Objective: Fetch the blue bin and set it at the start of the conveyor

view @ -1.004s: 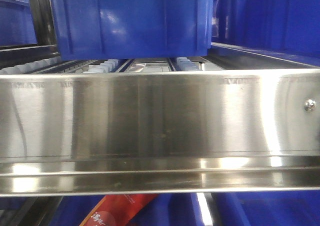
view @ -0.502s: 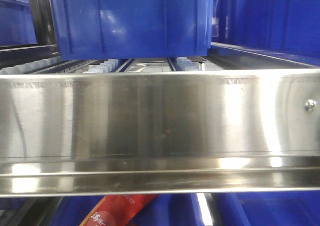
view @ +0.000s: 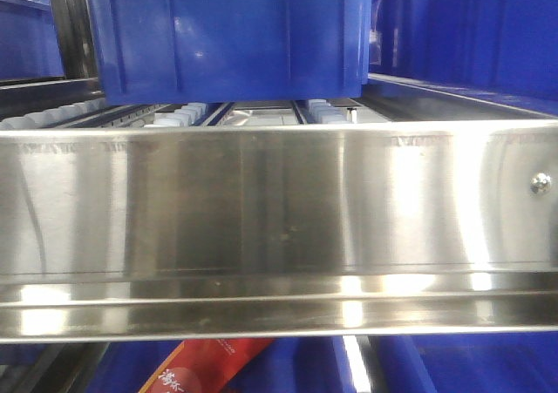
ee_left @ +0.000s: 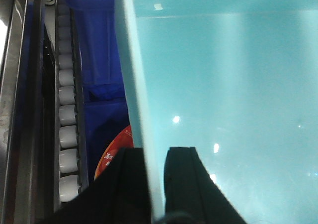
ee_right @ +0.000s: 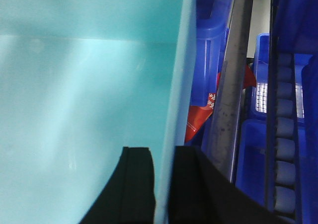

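Observation:
The blue bin (ee_left: 233, 95), a pale aqua tub, fills most of both wrist views. My left gripper (ee_left: 155, 157) is shut on its left wall, one black finger inside and one outside the rim. On the opposite side my right gripper (ee_right: 164, 157) is shut on the right wall of the blue bin (ee_right: 74, 100) in the same way. The bin is empty as far as I see. Neither the bin nor the grippers show in the front view. The conveyor start is out of view.
A wide shiny steel rail (view: 279, 210) spans the front view, with a dark blue crate (view: 227, 36) on rollers behind it. Roller track (ee_left: 67, 114) runs left of the bin; a steel bar (ee_right: 226, 100) and blue crates (ee_right: 258, 149) lie right. A red packet (view: 205, 367) lies below.

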`<act>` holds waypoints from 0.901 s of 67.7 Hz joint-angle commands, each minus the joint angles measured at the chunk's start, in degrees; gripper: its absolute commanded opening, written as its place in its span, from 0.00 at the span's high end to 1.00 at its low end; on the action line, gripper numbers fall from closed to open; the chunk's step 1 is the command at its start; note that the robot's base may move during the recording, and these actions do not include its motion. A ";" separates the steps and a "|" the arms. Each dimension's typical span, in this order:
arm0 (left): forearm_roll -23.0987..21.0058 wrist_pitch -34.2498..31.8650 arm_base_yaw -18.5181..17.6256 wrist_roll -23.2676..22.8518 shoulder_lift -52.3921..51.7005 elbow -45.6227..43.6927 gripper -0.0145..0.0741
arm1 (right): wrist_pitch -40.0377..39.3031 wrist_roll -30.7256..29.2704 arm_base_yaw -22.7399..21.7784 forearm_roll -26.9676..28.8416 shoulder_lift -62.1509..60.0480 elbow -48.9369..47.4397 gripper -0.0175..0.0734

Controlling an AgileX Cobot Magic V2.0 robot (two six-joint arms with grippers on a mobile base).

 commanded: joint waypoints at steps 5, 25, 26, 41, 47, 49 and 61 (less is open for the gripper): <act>0.06 -1.28 -0.26 0.70 -0.37 -0.51 0.96 | -3.36 -1.01 -0.23 -0.59 -0.93 -0.58 0.97; 0.06 -1.34 -0.26 0.70 -0.37 -0.51 0.96 | -3.46 -1.01 -0.23 -0.59 -0.93 -0.58 0.97; 0.06 -1.34 -0.26 0.70 -0.37 -0.51 0.96 | -3.46 -1.01 -0.23 -0.59 -0.93 -0.58 0.97; 0.06 -1.34 -0.26 0.70 -0.37 -0.51 0.96 | -3.58 -1.01 -0.23 -0.59 -0.93 -0.58 0.97; 0.06 -1.34 -0.26 0.70 -0.37 -0.51 0.96 | -3.69 -1.01 -0.23 -0.59 -0.93 -0.58 0.97; 0.06 -1.34 -0.26 0.70 -0.37 -0.51 0.96 | -3.69 -1.01 -0.23 -0.59 -0.93 -0.58 0.97; 0.16 -1.37 -0.26 0.70 -0.37 -0.51 0.96 | -3.69 -1.01 -0.23 -0.59 -0.93 -0.58 0.97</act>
